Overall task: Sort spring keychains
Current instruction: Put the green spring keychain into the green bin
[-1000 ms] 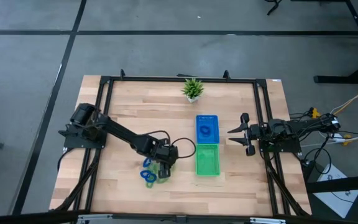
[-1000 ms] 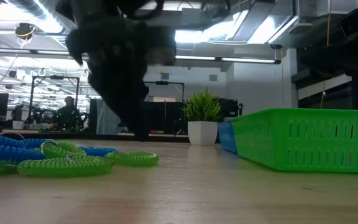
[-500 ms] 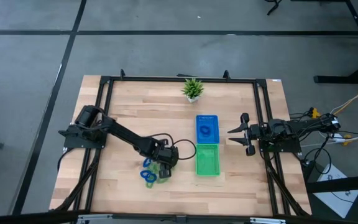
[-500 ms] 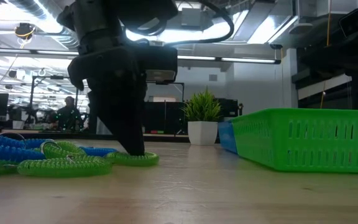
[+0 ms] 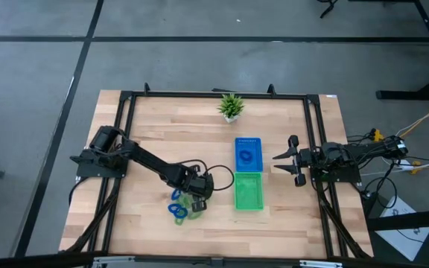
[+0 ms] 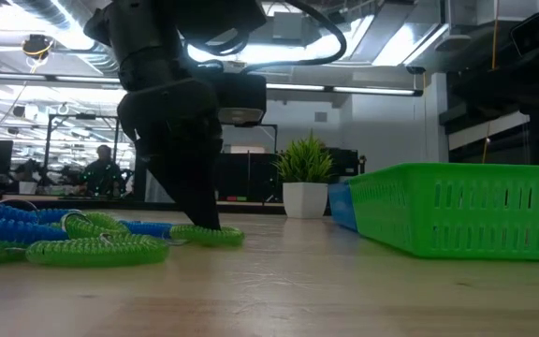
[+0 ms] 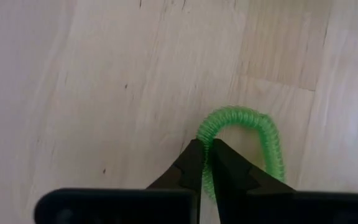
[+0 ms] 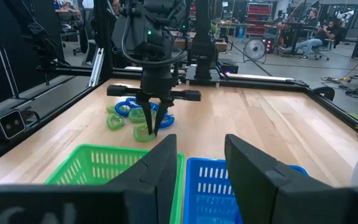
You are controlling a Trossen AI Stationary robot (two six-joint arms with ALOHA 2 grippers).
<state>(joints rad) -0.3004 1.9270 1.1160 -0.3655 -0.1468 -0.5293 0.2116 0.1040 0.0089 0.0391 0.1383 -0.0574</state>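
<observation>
The left gripper (image 7: 205, 151) is pinched on one coil of a light green spring keychain (image 7: 248, 134) lying on the counter (image 5: 147, 126) beside the mixed pile (image 5: 181, 207), presumably bound for the green tray (image 5: 249, 191). The right gripper (image 5: 289, 158) (fingers apart) waits beyond the trays.

pile of spring keychains (image 6: 26, 229): cut off at low view's edge | green keychain (image 7: 244, 140): near end hidden behind left gripper (image 7: 207, 163) fingers | green tray (image 6: 466, 217): cut by frame edge
</observation>
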